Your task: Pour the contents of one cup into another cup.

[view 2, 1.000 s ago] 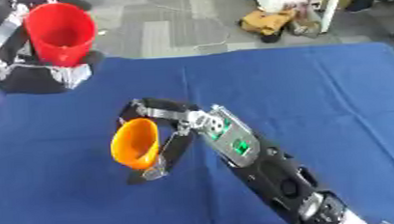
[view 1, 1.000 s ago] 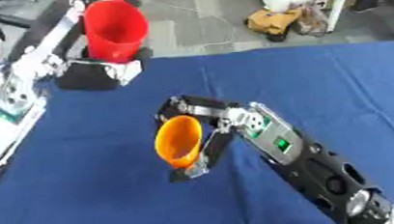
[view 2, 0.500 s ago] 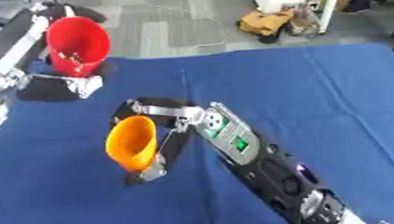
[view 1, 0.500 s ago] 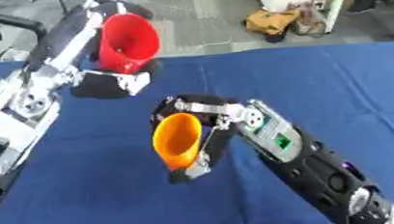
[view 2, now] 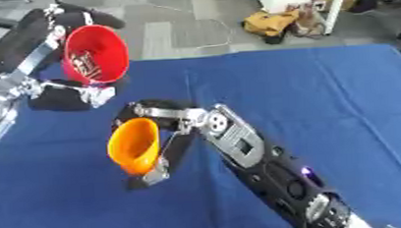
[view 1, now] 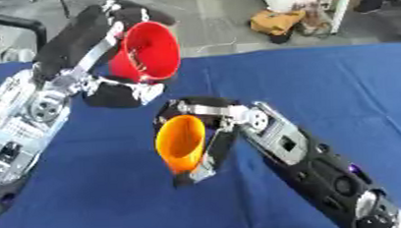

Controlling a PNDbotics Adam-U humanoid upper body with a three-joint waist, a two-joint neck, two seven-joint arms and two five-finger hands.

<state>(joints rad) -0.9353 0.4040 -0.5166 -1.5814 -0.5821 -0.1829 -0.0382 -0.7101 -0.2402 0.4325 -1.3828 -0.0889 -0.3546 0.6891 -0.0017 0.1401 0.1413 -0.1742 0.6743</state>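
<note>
Two cups are up off the blue tablecloth (view 1: 340, 94), one in each of the robot's hands. Neither carries any print or label that I can read. The orange cup (view 1: 181, 143) is roughly upright, mouth up and tilted slightly toward the camera, and the right hand (view 1: 207, 135) is wrapped around it: fingers curl over the top of the rim and one long finger runs down behind the cup to below its base. It hangs over the middle of the cloth.

Up and to the left of the orange cup is the red cup (view 2: 96, 53), also tilted, its mouth facing toward the camera and slightly down, so you can see something pale and mottled lying inside against its wall. What that stuff is I can't make out. The left hand (view 1: 105, 37) is clamped on the red cup from behind and beneath, black padded fingers around its back and a thumb-like part under its lower rim. The red cup's lower lip sits above and a little left of the orange cup's open mouth, the two not touching.

Beyond the cloth's far edge, past the red cup, is grey floor with a tan bag (view 1: 278, 21) by a white stand.
</note>
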